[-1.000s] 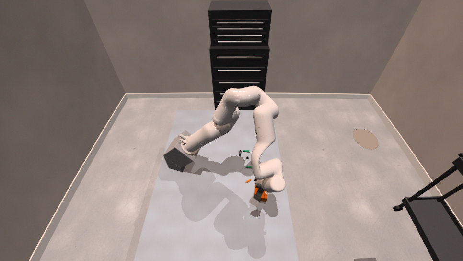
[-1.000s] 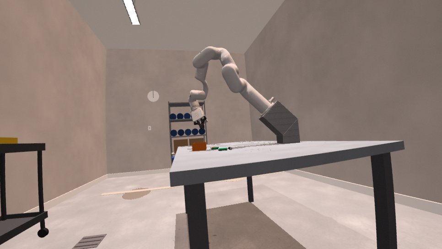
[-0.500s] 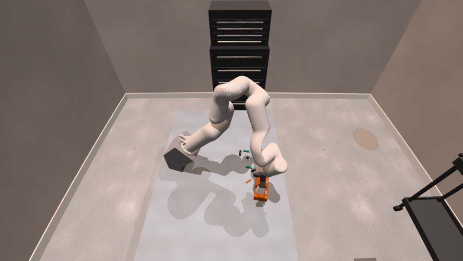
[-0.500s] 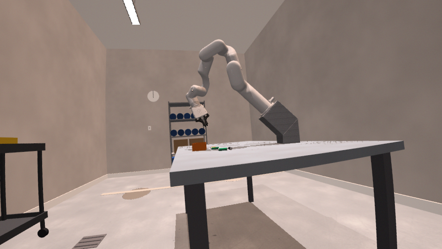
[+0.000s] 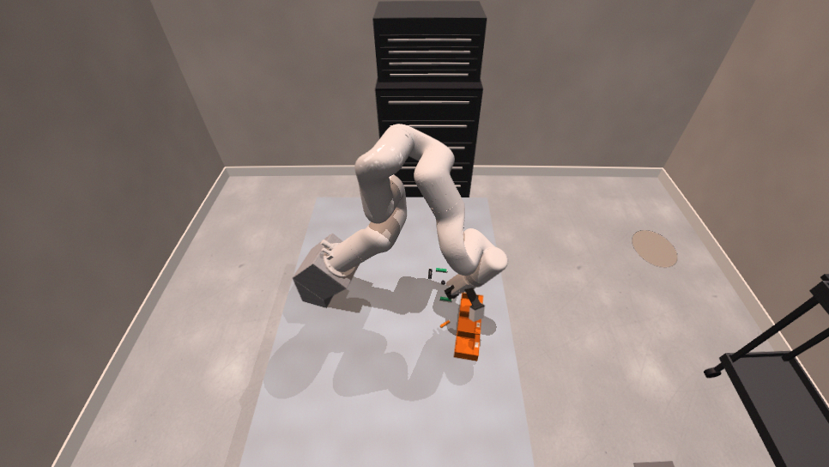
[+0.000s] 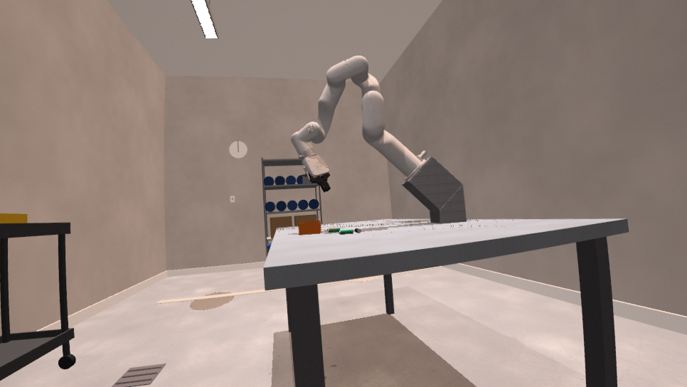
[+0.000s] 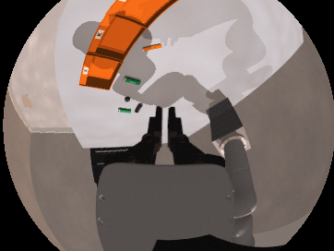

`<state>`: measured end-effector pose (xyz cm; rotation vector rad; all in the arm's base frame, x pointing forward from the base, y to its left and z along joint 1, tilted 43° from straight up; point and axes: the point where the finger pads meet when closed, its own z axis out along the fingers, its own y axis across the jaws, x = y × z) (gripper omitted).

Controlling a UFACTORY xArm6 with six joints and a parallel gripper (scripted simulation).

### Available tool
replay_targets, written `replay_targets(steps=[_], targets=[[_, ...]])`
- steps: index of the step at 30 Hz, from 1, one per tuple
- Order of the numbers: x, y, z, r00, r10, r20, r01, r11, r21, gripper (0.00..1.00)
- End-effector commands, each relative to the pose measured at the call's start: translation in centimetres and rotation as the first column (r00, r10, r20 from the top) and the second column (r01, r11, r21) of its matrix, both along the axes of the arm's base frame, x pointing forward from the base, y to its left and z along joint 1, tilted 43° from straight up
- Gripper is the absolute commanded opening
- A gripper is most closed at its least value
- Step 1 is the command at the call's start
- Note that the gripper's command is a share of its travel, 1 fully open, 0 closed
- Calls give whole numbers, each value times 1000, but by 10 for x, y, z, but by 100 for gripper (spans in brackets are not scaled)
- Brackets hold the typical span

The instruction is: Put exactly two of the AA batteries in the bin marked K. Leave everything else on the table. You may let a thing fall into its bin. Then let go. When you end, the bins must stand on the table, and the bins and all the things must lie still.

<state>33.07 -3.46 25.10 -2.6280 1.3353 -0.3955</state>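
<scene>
Three views, one nearly shut gripper, loose cylinders beside the bins

We see the pale table [image 5: 377,429] [image 6: 432,245] [image 7: 74,101] in all three views, but its dark legs only in the exterior one. The white arm [image 5: 434,185] [image 6: 373,112] [image 7: 242,180] arches across the centre of the top frame. Only the top view gives us the tall drawer cabinet [image 5: 429,107] at upper centre almost whole; the exterior view shows a shelf rack [image 6: 262,192] of blue rounds instead.

Right of centre in the top frame stands a row of orange bins [image 5: 467,346] [image 6: 309,228] [image 7: 113,37]; we cannot read their labels. The gripper [image 5: 449,292] [image 6: 326,186] [image 7: 165,115] hangs above the table, its fingers almost together with nothing between them, as the wrist view shows best.

We find two green cylinders [image 5: 445,299] [image 6: 346,231] [image 7: 132,80], a black cylinder [image 5: 429,273] [image 7: 138,107] and an orange cylinder [image 5: 444,324] [image 7: 152,47] on the table, left of the bins in the top frame. We cannot tell which are AA batteries, nor what the bins contain.

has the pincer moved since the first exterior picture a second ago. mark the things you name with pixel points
yes, the pincer [image 5: 449,292] [image 6: 327,188] [image 7: 165,115] has shifted right in the exterior view, its tips now beyond the shelf rack's [image 6: 263,192] right post
</scene>
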Motion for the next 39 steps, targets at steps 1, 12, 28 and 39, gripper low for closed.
replay_targets(steps=[1,12,28,39], targets=[[-9,17,-2,992,120,28,-117,988,-100,7],[-20,44,-8,917,396,50,-364,881,-302,7],[-37,105,-17,607,795,10,-617,479,-624,7],[-37,106,-18,556,831,-4,-626,416,-659,7]])
